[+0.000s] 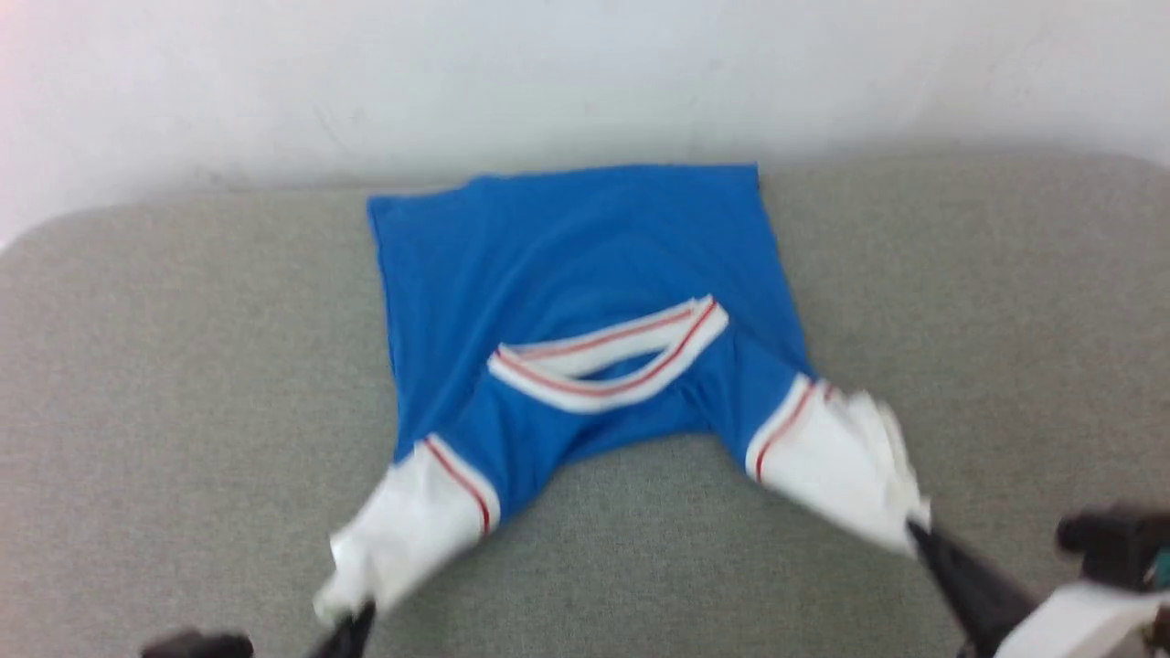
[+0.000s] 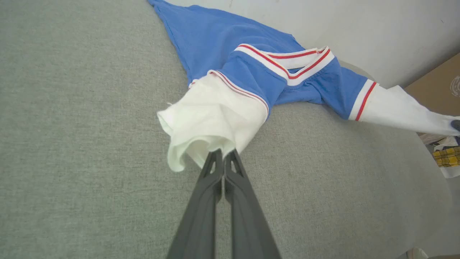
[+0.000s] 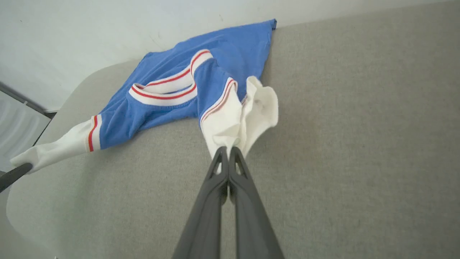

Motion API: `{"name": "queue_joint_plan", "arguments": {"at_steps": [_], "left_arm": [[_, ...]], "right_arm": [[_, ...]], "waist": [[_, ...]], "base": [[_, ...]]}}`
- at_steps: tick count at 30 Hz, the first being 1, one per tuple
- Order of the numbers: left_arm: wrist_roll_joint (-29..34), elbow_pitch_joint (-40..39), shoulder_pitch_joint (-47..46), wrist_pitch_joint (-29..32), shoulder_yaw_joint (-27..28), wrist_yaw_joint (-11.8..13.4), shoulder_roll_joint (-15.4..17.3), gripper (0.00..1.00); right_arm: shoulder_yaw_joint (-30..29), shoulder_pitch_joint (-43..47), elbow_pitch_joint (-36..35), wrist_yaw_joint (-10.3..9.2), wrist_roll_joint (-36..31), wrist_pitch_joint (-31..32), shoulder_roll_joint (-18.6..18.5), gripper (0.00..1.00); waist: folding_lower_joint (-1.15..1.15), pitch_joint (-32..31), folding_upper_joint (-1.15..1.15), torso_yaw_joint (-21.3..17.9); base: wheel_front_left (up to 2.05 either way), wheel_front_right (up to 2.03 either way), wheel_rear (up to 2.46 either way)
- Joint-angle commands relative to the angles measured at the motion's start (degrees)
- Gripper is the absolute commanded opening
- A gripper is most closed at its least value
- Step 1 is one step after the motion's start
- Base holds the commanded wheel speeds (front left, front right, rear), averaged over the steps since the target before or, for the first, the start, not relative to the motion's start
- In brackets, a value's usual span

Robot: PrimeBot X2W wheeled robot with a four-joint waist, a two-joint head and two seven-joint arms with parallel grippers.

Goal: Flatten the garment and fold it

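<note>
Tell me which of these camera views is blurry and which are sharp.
Head view: motion-blurred, the garment smeared at its sleeves. Left wrist view: sharp, the grey surface weave crisp, edges bent by the wide angle. Right wrist view: sharp, soft even light, no glare.

Setting: indoor test station, most likely a lab or trial room rather than a home; not certain.

Evidence:
- The work surface is a table (image 1: 183, 411) with rounded corners, covered in plain grey woven fabric. It is set against a bare white wall (image 1: 585, 73) with faint scuffs.
- A single garment (image 1: 567, 265) lies on it.
- Past one table edge are a brown cardboard box (image 2: 436, 86) and a yellow plaid cloth (image 2: 447, 156) among other crumpled textiles.
- Past the other edge is a pale ridged panel (image 3: 18, 126) beside a dark frame.
</note>
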Motion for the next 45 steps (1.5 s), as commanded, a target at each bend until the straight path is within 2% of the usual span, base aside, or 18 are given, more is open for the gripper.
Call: {"name": "queue_joint_plan", "arguments": {"at_steps": [1,6,10,17,21,22,23,24,27,31,35,38,41,45], "left_arm": [[-0.7,0.5,1.1,0.4,-0.3,0.1,-0.2,0.0],[-3.8,3.5,6.8,4.9,-3.1,-0.5,0.9,0.0],[-5.9,4.6,10.1,9.0,-4.5,-0.3,2.5,0.0],[-6.6,6.0,12.9,11.3,-4.0,1.1,5.3,0.0],[-6.3,5.6,13.3,9.8,-2.8,1.8,5.5,0.0],[-6.2,5.3,13.2,9.2,-2.4,2.0,5.4,0.0],[-6.0,5.0,13.0,8.6,-2.0,2.1,5.3,0.0],[-5.9,4.7,12.9,7.9,-1.7,2.2,5.3,0.0],[-5.7,3.5,12.6,6.8,-0.9,2.3,5.1,0.0],[-5.4,1.1,12.2,6.5,-0.1,2.9,5.6,0.0],[-4.9,-2.1,11.5,6.3,0.7,3.7,6.1,0.0],[-4.0,-4.3,10.1,6.3,1.0,4.0,6.3,0.0],[-3.2,-6.4,7.9,6.2,1.0,3.9,6.2,0.0],[-1.7,-8.4,4.1,6.4,0.4,3.3,6.2,0.0]], "right_arm": [[0.3,1.3,0.2,-0.04,0.6,0.4,-0.6,0.0],[3.4,11.2,2.9,-0.04,3.0,5.9,-6.3,0.0],[2.5,17.1,5.7,-0.04,4.0,9.9,-9.0,0.0],[0.2,23.1,8.4,-0.04,3.1,16.0,-10.5,0.0],[-1.2,24.2,8.8,-0.04,2.4,17.3,-9.4,0.0],[-1.6,23.9,8.6,-0.04,2.1,16.4,-8.8,0.07],[-1.9,23.5,8.4,-0.04,1.7,15.3,-8.3,0.45],[-2.0,23.1,8.3,-0.04,1.5,14.4,-7.7,1.0],[-2.4,20.9,7.4,-0.04,2.5,11.4,-5.6,1.0],[-5.5,14.4,2.1,-0.04,6.2,7.4,-3.6,1.0],[-9.3,2.1,-4.4,-0.04,6.7,4.9,-5.7,1.0],[-10.3,-11.0,-5.8,-0.04,5.4,4.7,-8.1,1.0],[-10.0,-25.1,-2.5,-0.04,3.8,6.1,-8.2,1.0],[-8.7,-41.3,7.5,-0.04,0.4,10.5,-7.9,1.0]], "waist": [[0.02,-3.6,0.0,0.1],[0.02,-5.9,0.0,-0.3],[0.02,-7.1,0.0,-0.4],[0.02,-8.6,0.0,-0.4],[0.02,-9.1,0.0,-0.3],[0.02,-9.2,0.0,-0.2],[0.02,-9.3,0.0,-0.2],[0.02,-9.4,0.0,-0.2],[0.02,-9.5,0.0,-0.2],[0.02,-8.8,0.0,-0.3],[0.02,-6.1,0.0,-0.7],[0.02,-3.0,0.0,-0.6],[0.02,0.7,0.0,0.0],[0.02,6.5,0.0,1.8]], "base": [[0.0,0.0,0.0],[0.0,0.0,0.0],[0.0,0.0,0.0],[0.0,0.0,0.0],[0.0,0.0,0.0],[0.0,0.0,0.0],[0.0,0.0,0.0],[0.0,0.0,0.0],[0.0,0.0,0.0],[0.0,0.0,0.0],[0.0,0.0,0.0],[0.0,0.0,0.0],[0.0,0.0,0.0],[0.0,0.0,0.0]]}}
